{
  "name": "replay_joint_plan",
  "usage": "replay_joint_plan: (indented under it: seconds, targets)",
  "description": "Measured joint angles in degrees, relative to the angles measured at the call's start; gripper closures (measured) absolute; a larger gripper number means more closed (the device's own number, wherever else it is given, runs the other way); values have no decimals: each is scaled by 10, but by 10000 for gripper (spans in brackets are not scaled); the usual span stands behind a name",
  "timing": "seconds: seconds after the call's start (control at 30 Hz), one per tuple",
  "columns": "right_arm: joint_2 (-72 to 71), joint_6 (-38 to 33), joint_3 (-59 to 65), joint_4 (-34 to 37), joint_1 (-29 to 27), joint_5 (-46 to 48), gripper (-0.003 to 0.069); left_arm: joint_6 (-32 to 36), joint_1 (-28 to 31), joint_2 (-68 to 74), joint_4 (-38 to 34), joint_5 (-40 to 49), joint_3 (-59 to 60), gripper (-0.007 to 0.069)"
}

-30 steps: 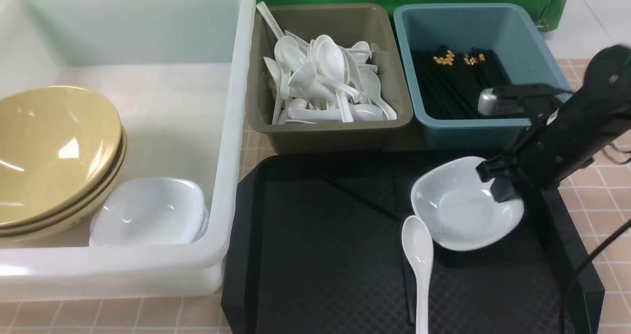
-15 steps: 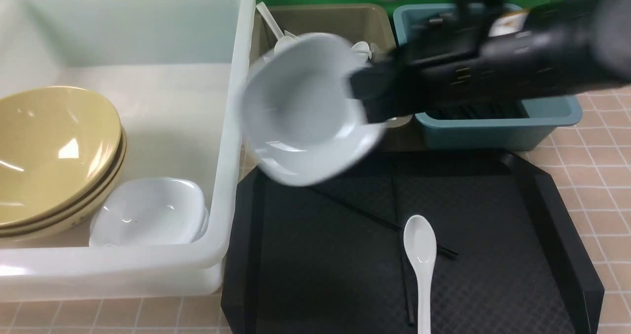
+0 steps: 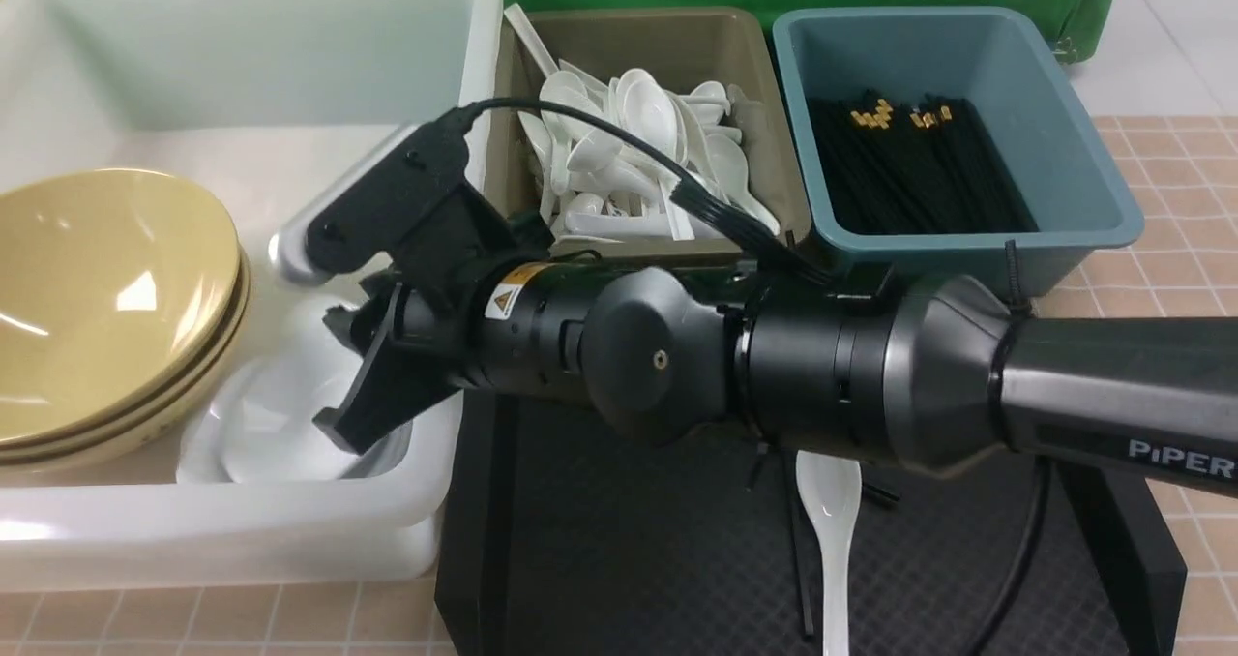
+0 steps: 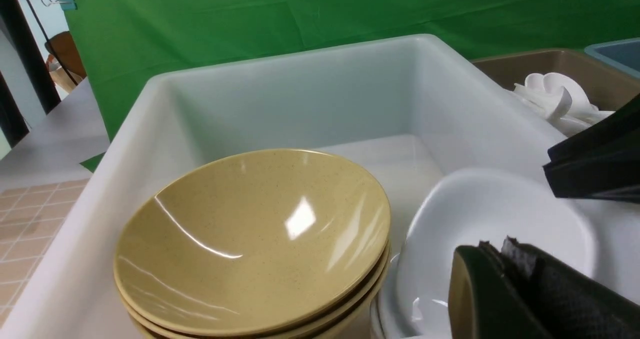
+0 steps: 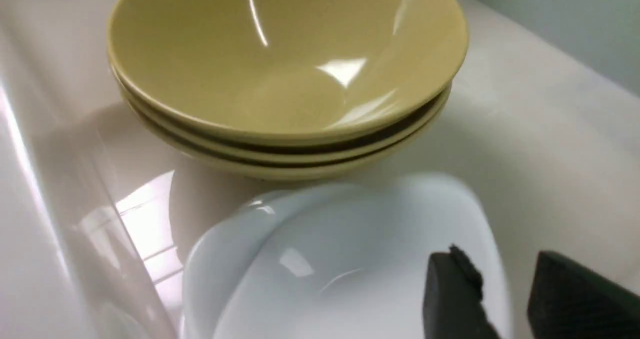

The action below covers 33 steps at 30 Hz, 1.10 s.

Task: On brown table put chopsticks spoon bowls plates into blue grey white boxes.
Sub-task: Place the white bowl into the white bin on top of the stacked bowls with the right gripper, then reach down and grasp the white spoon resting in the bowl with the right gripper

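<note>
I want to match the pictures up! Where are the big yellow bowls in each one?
Front view: bowls at the picture's left edge, inside the white box.
Left wrist view: bowls in the picture's lower middle.
Right wrist view: bowls across the picture's upper part.
Shared landmark: the white plates beside the bowls, in all three.

Bright, even light. White glare streaks sit on the glossy bowls (image 3: 106,288) and the white box (image 3: 242,530) rim. In the right wrist view the plates (image 5: 350,264) and fingers (image 5: 450,299) look softly blurred.
</note>
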Motion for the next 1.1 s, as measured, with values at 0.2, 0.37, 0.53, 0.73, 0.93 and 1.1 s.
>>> replay_joint_plan:
  seconds: [0.2, 0.37, 0.53, 0.73, 0.93, 1.1]
  targets:
    - [-85, 19, -2, -39, -41, 216, 157, 0, 0, 0, 0, 6, 0, 621]
    - [-161, 222, 15, -172, -125, 460, 146, 0, 0, 0, 0, 3, 0, 621]
    - [-194, 318, 157, -239, -180, 512, 145, 0, 0, 0, 0, -3, 0, 620]
    - [-196, 390, 315, -245, -184, 392, 144, 0, 0, 0, 0, -5, 0, 620]
    - [-150, 403, 345, -243, -184, 290, 168, 0, 0, 0, 0, -4, 0, 620]
    - [-136, 388, 334, -247, -184, 273, 353, 0, 0, 0, 0, -2, 0, 620]
